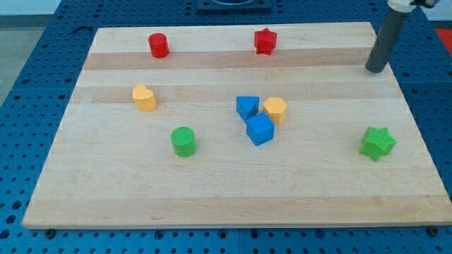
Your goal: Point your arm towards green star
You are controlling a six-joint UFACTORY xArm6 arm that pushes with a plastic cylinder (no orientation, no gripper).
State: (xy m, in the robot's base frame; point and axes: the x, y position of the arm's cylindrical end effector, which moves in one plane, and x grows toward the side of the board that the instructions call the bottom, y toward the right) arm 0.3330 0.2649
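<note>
Green star [377,143] sits on the wooden counter [226,190] well below my tip [375,70], with bare board between them; no claw shows, so its state can't be told.

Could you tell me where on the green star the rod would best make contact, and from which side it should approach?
There is no gripper, so contact means pushing. My tip sits near the board's right edge, toward the view's top, with the green star below it. Coming straight down the view onto the star's top-facing side looks best: the path is clear, and aiming at a notch between points should limit spinning.
</note>
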